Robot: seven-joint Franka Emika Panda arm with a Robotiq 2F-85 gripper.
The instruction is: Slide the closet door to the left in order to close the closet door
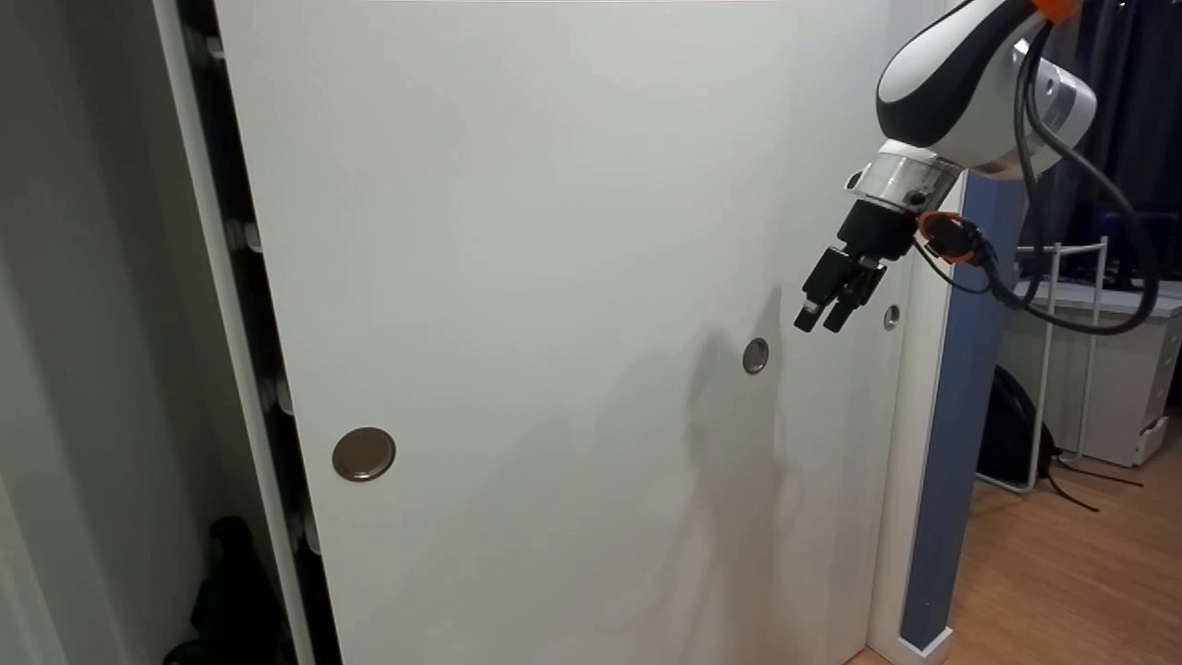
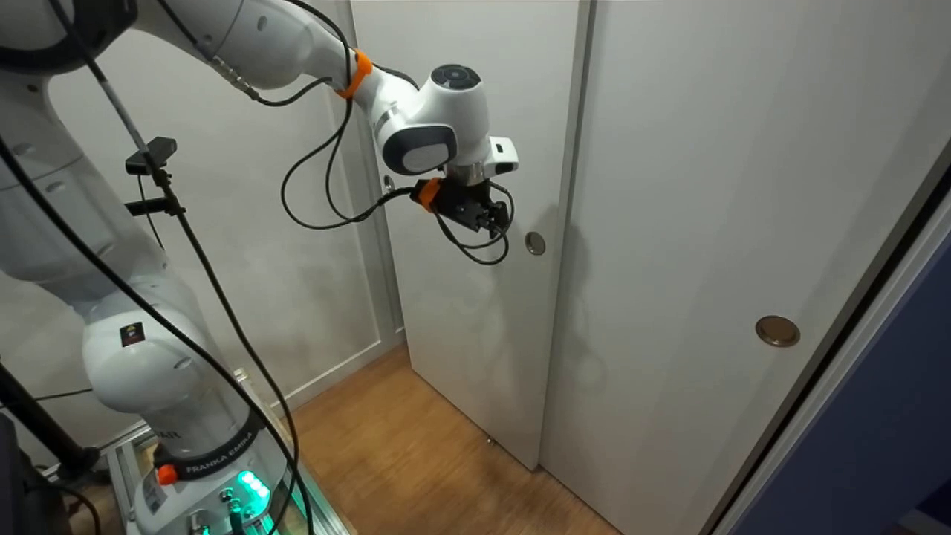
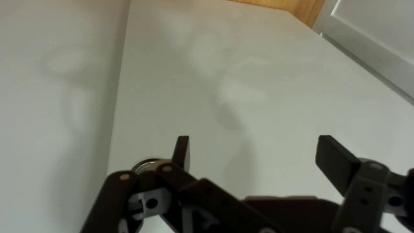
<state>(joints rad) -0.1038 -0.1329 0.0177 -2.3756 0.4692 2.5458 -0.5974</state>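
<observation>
The end effector point(image 3: 254, 145) hangs spread near the right-edge pull point(image 1: 755, 356) of the closet door point(image 1: 536, 259), presumably to push left, though contact is unclear.

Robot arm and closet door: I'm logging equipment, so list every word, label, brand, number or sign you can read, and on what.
"FRANKA EMIKA": on the black band low on the robot arm.
Too small to read: grey lettering above that band.
Small dark sticker on the arm: unreadable.
Closet door: no writing visible.

Floor point(image 1: 1062, 573) — wood-toned | on it — black straps point(image 1: 1099, 476), white drawer unit point(image 1: 1127, 388), white tube frame point(image 1: 1043, 379)
</observation>
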